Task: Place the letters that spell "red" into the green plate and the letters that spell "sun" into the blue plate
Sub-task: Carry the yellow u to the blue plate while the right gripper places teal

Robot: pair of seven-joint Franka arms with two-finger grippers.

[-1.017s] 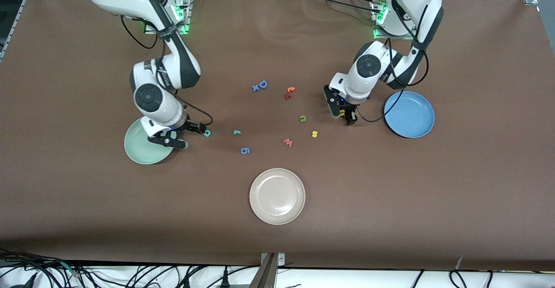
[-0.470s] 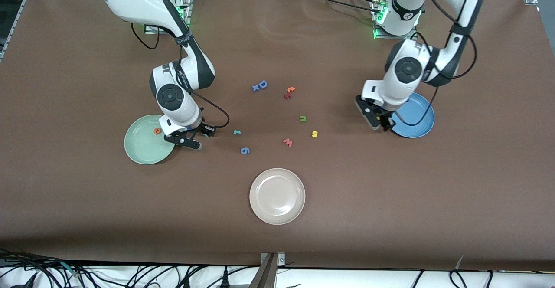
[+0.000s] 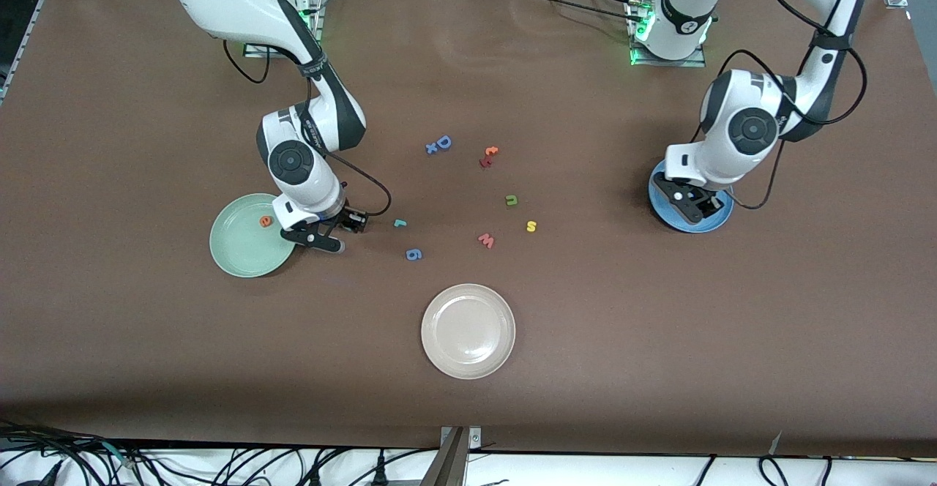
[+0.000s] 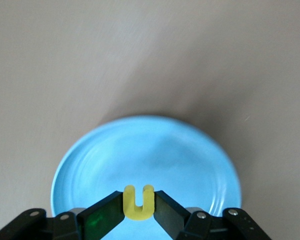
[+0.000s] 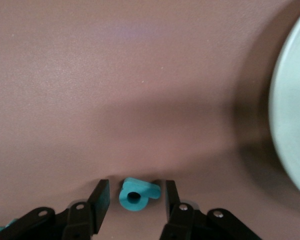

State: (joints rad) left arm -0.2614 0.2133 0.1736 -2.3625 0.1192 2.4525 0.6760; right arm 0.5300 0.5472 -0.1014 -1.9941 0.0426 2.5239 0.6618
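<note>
Left gripper (image 4: 138, 210), over round blue plate (image 3: 721, 220), pinches 1 yellow foam "u" (image 4: 138, 202). Right gripper (image 5: 135, 200), beside round mint-green plate (image 3: 234, 252), jaws part-open w/ 1 teal foam "d" (image 5: 136, 194) between, untouched. 1 orange foam "e" (image 3: 266, 220) in green plate. 3 plates total incl. beige-white plate (image 3: 468, 331).

Blue plate (image 3: 721, 217) largely covered by the left arm's wrist in the front view; green plate (image 5: 295, 100) cut off at the right wrist view's edge.
</note>
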